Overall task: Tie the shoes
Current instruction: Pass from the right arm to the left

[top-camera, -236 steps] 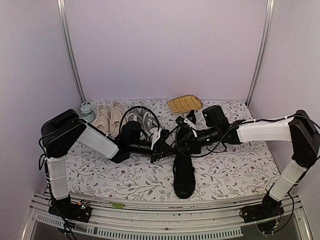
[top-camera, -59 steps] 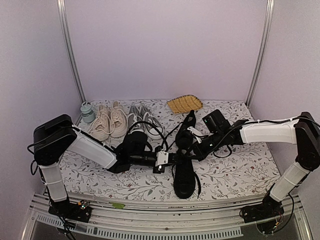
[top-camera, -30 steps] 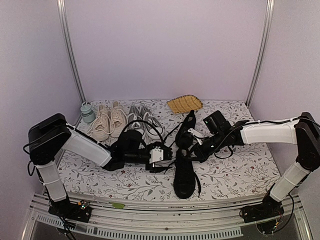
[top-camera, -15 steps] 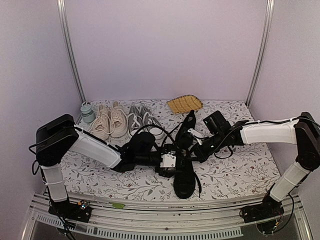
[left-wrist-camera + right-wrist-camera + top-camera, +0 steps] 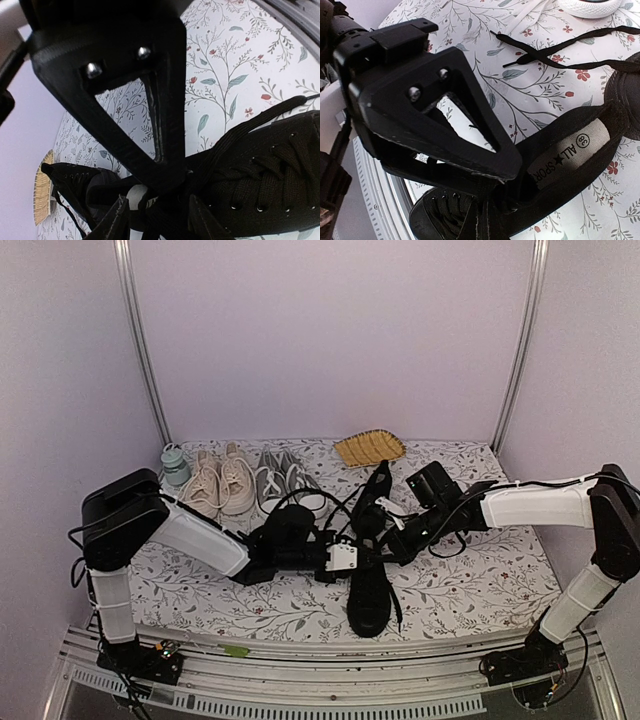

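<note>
One black shoe (image 5: 370, 595) lies mid-table with its toe toward the near edge. The other black shoe (image 5: 378, 485) leans just behind it. My left gripper (image 5: 352, 556) reaches in from the left, up against the near shoe's laced top (image 5: 265, 185). One of its fingertips (image 5: 170, 182) sits on the black laces; the other is hidden, so its grip is unclear. My right gripper (image 5: 388, 538) comes from the right over the shoe's opening. It (image 5: 512, 172) is shut on a flat black lace (image 5: 502, 215) that runs out below its tips.
A beige pair (image 5: 220, 483) and a grey pair with white toe caps (image 5: 285, 480) stand at the back left, next to a small pale bottle (image 5: 175, 464). A woven yellow mat (image 5: 369, 448) lies at the back. A loose black lace (image 5: 560, 50) trails across the floral cloth.
My left gripper has moved right, up to the near shoe's laces, and its jaws have widened. The right gripper has moved lower and shut; both black shoes have stayed put.
</note>
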You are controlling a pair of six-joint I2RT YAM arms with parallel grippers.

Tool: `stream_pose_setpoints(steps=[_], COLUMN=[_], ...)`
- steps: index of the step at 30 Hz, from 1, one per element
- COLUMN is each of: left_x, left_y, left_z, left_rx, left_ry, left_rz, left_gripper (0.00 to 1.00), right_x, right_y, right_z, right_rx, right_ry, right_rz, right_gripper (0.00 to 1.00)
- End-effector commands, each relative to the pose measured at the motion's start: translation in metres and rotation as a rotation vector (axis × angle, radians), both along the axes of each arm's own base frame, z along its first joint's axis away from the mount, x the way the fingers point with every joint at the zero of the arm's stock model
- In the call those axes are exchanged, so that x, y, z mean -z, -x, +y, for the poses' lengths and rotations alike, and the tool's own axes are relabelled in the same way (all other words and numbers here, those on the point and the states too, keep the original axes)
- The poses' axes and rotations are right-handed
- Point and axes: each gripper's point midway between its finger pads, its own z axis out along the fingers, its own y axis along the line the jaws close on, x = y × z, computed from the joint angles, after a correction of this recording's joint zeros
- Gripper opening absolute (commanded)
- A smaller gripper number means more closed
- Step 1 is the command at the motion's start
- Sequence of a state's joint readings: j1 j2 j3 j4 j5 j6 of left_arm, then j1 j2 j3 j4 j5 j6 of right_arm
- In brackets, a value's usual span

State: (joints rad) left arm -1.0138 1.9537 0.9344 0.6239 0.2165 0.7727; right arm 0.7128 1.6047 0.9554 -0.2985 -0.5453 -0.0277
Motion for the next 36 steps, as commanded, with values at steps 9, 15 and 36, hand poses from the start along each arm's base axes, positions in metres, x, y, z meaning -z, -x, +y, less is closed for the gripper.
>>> stream_pose_setpoints(steps=[9,15,36], left_x=[0.005,-0.002,-0.024], left_y=[-0.01,-0.005,-0.01], left_z=[-0.004,-0.002,-0.006], left_rx=[-0.059,-0.048,-0.059], left_ry=[0.029,0.07,0.134], left_rz=[0.027,0.067,0.063], left_gripper=[0.19,0.11,0.26], right_x=[-0.012,-0.012,-0.012], right_y=[-0.002,-0.003,-0.008], right_z=[0.006,0.006,-0.003], right_rx=[-0.029,-0.031,0.01], right_ry=[-0.038,-0.035,-0.013], right_rz=[-0.025,-0.028,-0.03], right_gripper=[0.0,0.01,0.07])
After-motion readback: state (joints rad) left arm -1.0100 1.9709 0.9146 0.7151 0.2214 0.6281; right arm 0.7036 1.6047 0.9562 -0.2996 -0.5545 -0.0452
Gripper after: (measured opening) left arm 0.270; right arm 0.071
